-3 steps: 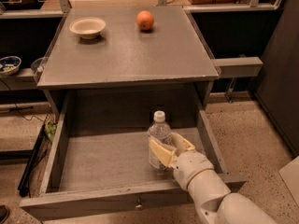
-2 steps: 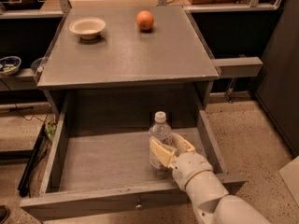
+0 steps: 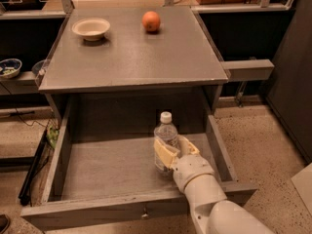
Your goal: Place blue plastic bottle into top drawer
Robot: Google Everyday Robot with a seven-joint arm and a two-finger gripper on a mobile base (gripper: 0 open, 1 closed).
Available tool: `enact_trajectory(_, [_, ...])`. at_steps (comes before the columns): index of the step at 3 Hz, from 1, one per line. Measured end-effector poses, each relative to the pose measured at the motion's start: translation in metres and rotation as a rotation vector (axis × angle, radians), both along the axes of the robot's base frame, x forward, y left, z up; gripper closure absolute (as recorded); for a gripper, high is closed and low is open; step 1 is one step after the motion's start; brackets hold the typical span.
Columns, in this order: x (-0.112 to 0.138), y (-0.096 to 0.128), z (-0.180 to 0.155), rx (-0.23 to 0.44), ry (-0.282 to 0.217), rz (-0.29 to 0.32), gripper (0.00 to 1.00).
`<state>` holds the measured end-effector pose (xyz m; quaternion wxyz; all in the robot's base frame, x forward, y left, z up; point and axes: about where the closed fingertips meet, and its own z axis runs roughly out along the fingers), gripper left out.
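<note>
Camera view: the tool (image 3: 174,152) pinches the blue plastic bottle (image 3: 166,129) upright inside the open top drawer (image 3: 217,147), right of centre, apparently low enough to release without tipping.

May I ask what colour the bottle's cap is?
White cap, in the camera view; the gripper holds the blue plastic bottle upright inside the top drawer.

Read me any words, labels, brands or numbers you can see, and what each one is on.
No text reads here.
Slim clear plastic bottle with white cap, upright in the open grey wooden drawer, at the gripper: pale label, too blurred to read.
Cream bowl, orange fruit, grey tabletop: no markings visible.
</note>
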<state>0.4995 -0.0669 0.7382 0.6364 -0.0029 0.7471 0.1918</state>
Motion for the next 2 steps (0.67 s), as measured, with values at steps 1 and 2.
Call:
enact_trajectory(1, [0.0, 0.0, 0.0, 0.0, 0.0, 0.0, 1.0])
enact_trajectory(2, [-0.0016, -0.0006, -0.0011, 0.002, 0.002, -0.016, 1.0])
